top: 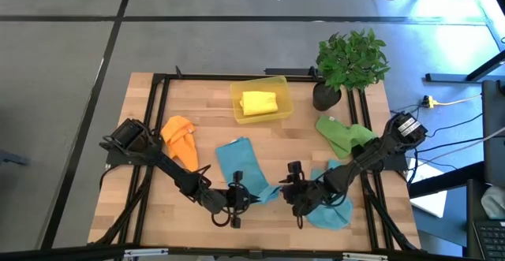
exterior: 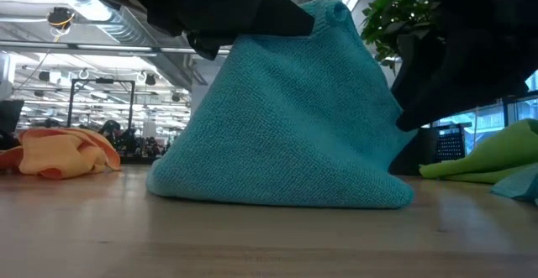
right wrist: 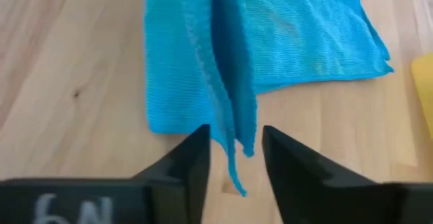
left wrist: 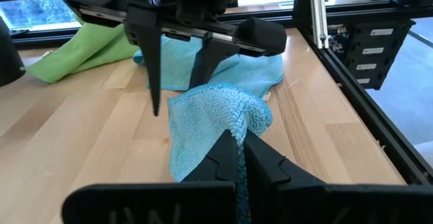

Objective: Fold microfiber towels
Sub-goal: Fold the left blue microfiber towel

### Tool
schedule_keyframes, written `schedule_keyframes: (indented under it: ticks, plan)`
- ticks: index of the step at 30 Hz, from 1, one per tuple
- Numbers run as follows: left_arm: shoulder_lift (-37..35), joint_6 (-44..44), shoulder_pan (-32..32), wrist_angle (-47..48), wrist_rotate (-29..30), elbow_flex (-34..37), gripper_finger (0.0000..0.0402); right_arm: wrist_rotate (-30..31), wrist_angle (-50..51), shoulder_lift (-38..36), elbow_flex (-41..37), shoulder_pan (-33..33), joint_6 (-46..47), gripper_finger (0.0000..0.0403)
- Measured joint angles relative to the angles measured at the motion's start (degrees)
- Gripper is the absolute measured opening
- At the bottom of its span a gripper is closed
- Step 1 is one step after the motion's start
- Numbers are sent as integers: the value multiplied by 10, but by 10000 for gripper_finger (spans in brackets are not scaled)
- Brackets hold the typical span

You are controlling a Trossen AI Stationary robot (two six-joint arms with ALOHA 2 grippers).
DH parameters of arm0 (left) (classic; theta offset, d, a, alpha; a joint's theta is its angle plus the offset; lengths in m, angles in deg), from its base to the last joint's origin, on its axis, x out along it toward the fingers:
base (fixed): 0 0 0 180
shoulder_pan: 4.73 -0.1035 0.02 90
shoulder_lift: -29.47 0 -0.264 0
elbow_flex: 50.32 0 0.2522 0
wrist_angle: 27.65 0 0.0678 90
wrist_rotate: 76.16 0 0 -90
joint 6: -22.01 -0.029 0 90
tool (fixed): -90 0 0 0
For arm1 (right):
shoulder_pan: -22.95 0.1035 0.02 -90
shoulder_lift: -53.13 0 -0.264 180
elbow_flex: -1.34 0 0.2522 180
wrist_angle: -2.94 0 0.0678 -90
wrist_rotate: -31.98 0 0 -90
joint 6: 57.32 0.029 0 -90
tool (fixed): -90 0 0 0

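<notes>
Front middle of table [top: 197, 95] crowded: left pincer [top: 237, 202] and right pincer [top: 296, 200] close together, teal towel [top: 241, 170] bunched up between them, little gap. Second teal towel [top: 331, 210] under right arm, front right. Orange towel [top: 180, 139] sits beside left arm, blocks left side. Green towel [top: 341, 133] and plant [top: 347, 64] fill back right corner. Yellow bin [top: 260, 99] with yellow towel [top: 259, 102] takes back centre. Bare wood: back left corner, front left corner, strip between bin and teal towel. Black frame rails run along the table edges.
</notes>
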Motion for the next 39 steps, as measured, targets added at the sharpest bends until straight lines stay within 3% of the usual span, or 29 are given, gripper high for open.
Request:
schedule_keyframes:
  ticks: [6,8,13,18,22,29,36,39]
  plan:
    - [0,0,2,8,0,0,0,-12,-3,0,0,0,-2,27]
    - [0,0,4,14,0,0,0,-18,-4,-1,0,1,-2,10]
    - [0,16,14,20,-30,0,0,-35,-10,-1,14,18,1,10]
    - [0,61,35,47,-79,0,0,-75,-78,-2,30,46,1,6]
    - [0,105,63,64,-78,0,0,-91,-116,8,42,64,1,4]
    - [0,109,110,59,-66,-1,0,-120,-111,53,95,67,-22,3]
    - [0,88,132,77,-48,-1,0,-120,-48,93,171,36,-63,2]
    - [-6,114,138,133,-16,-1,0,-118,-19,94,187,13,-68,2]
